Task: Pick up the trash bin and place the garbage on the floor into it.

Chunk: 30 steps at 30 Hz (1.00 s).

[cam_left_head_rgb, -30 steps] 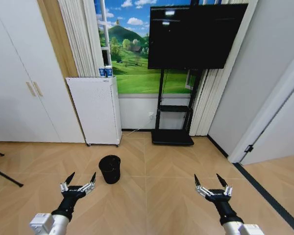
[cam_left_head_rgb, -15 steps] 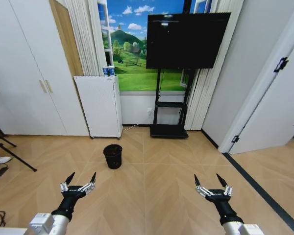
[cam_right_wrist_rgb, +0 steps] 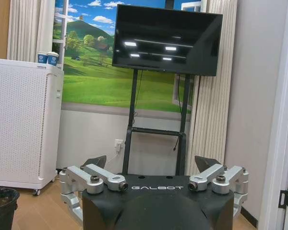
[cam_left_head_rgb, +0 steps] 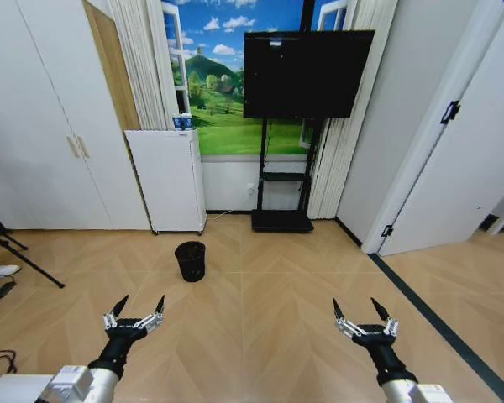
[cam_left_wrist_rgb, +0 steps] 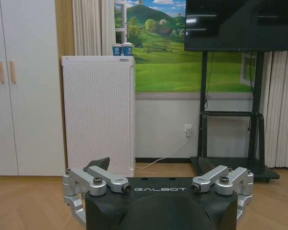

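**A:** Herringbone wood floor (cam_left_head_rgb: 260, 294), white wardrobe doors (cam_left_head_rgb: 42, 126) on the left, a landscape mural (cam_left_head_rgb: 218, 92) behind a black TV (cam_left_head_rgb: 307, 74) on a wheeled stand. Anyone spot the target?

**B:** Yep, the trash bin (cam_left_head_rgb: 190, 260) is out on the open floor, standing upright with its mouth facing up, so its long axis is vertical. It's a bit in front of the white perforated cabinet (cam_left_head_rgb: 166, 180) and well ahead of both arms, closer to the left one. The right wrist view catches its rim at the edge too.

**A:** Any writing you can read?

**B:** Only "GALBOT" printed on each wrist housing in the wrist views. Two blue-and-white cups (cam_left_head_rgb: 181, 122) sit on top of the cabinet, but their print is too small to make out.

**A:** And the grippers?

**B:** The left gripper (cam_left_head_rgb: 136, 308) is held level, pointing forward, well above the floor on the left, fingers spread apart, nothing between them. The right gripper (cam_left_head_rgb: 362, 315) is the same on the right side, fingers splayed wide and holding nothing. Both are well apart from the bin.

**A:** Garbage?

**B:** Can't pick out any scraps on the floor.
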Motion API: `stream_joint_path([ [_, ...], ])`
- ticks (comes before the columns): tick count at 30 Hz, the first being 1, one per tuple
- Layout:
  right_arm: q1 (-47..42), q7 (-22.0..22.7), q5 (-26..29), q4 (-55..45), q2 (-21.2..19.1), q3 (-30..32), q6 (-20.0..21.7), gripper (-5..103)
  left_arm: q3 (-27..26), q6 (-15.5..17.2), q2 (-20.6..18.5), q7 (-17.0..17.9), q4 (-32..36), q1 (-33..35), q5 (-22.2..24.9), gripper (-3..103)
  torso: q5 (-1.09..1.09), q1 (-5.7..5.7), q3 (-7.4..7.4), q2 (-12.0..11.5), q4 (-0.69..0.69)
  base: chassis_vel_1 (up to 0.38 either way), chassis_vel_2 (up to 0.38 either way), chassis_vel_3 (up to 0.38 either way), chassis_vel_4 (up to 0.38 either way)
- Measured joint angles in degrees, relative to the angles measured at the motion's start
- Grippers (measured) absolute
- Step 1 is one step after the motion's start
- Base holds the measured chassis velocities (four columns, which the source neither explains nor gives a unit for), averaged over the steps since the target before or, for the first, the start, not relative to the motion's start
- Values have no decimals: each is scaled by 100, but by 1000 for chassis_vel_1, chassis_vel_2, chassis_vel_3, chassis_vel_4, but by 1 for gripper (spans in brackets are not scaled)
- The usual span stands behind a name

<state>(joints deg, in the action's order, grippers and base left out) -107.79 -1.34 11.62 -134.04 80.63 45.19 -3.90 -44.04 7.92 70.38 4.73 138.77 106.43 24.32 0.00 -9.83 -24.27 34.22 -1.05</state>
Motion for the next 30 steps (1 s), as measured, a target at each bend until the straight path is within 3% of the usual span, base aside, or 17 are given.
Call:
stream_joint_path([
  [30, -2, 0, 0, 0, 0, 0, 0, 100, 0, 0, 0, -1, 0, 1, 0, 100, 0, 4, 2, 1, -1, -2, 1, 1, -2],
])
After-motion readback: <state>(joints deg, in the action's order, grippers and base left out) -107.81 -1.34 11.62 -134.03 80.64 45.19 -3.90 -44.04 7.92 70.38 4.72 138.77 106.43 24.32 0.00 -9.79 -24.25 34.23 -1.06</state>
